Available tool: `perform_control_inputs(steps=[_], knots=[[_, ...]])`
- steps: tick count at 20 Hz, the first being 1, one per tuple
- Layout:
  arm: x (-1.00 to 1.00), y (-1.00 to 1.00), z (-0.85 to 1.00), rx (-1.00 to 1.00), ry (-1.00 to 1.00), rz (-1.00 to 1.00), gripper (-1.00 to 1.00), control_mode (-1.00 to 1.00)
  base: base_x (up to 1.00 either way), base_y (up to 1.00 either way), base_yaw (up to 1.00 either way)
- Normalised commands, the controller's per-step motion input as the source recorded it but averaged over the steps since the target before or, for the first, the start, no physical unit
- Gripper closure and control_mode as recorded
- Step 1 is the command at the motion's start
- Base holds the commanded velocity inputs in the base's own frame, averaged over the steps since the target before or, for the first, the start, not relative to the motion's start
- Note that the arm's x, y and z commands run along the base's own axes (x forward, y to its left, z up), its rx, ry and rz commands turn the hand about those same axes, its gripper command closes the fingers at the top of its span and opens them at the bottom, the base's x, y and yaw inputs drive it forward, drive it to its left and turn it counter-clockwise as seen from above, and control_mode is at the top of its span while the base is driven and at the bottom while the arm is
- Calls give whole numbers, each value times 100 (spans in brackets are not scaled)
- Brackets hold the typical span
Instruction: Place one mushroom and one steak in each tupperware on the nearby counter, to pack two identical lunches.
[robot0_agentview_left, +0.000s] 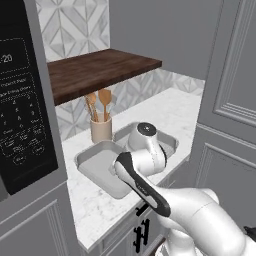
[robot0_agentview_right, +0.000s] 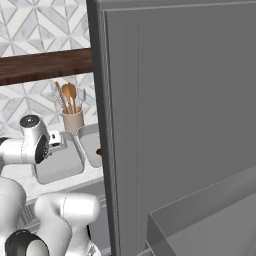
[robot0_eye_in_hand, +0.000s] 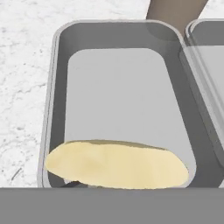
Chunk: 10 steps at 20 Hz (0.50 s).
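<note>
Gripper (robot0_eye_in_hand: 116, 186) clenched on pale yellow mushroom (robot0_eye_in_hand: 117, 164), held low over near end of left tray (robot0_eye_in_hand: 59, 109) — judged set up for a drop inside the rim, not beside it. Finger tips mostly hidden under the mushroom; grip read from the way it hangs in front of the hand cam. Tray floor otherwise bare, lots of room toward far end. Second tray (robot0_eye_in_hand: 205, 57) just beside on the right, rims near touching, so little slack that way; in right base view something small and brown at its edge, too hidden to name. Both trays on marble counter (robot0_agentview_left: 170, 112), near front edge. Holder (robot0_agentview_left: 101, 129) w/ wooden utensils right behind the trays, at far rims — keep clear when lifting out. Shelf (robot0_agentview_left: 100, 70) overhead limits height. Tall grey panel (robot0_agentview_right: 175, 125) close on the right, blocks most of that side. No steak seen.
</note>
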Motion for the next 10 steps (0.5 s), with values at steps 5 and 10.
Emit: perform_control_inputs(steps=[5, 10], knots=[[0, 0, -28, -3, 0, 0, 100, -100, 0, 0, 0], [0, -8, -34, -1, 0, 0, 100, -100, 0, 0, 0]])
